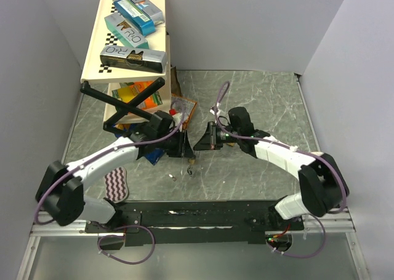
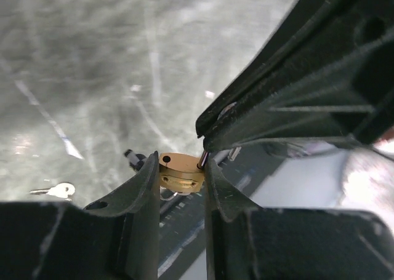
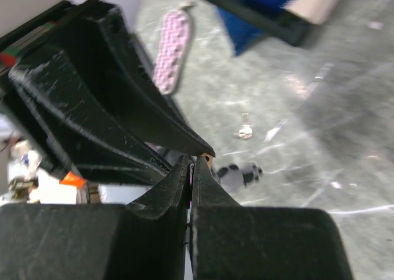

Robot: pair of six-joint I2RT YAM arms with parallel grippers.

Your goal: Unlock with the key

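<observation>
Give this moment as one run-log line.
left fingers: clamp brass padlock | right fingers: shut at padlock | key: beside right fingers, grip unclear

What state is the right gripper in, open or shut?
Shut. In the right wrist view the right gripper has its fingers pressed together, with hardly any gap. Whether it pinches something, cannot tell.

Soft, even overhead light fills the top view, leaving only faint shadows on the grey marbled table (image 1: 265, 95). From the left wrist, the brass padlock (image 2: 178, 172) is sharp at centre, the table behind it hazy, with pale glare at lower right. The right wrist view is smeared, worst at upper right.
</observation>
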